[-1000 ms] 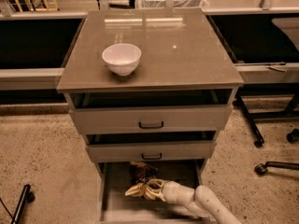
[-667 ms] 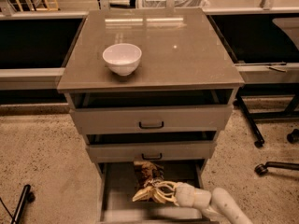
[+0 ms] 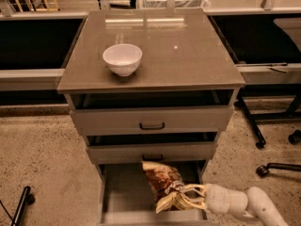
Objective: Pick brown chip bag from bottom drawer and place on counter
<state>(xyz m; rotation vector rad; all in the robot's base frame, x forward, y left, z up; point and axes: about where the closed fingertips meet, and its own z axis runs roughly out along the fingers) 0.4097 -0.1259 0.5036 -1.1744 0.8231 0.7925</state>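
Observation:
The brown chip bag [image 3: 161, 180] stands upright, lifted out of the open bottom drawer [image 3: 122, 192], its top edge level with the middle drawer's front. My gripper [image 3: 179, 201] reaches in from the lower right and is shut on the bag's lower end. The white arm trails off to the bottom right corner. The counter [image 3: 188, 51] is the glossy grey-brown top of the cabinet, well above the gripper.
A white bowl [image 3: 122, 59] sits on the counter's left side. The two upper drawers [image 3: 151, 119] are slightly pulled out just above the bag. Office chair legs and casters [image 3: 263, 135] stand to the right on the speckled floor.
The gripper has raised the chip bag from lying in the drawer to standing upright, and has shifted a little to the right.

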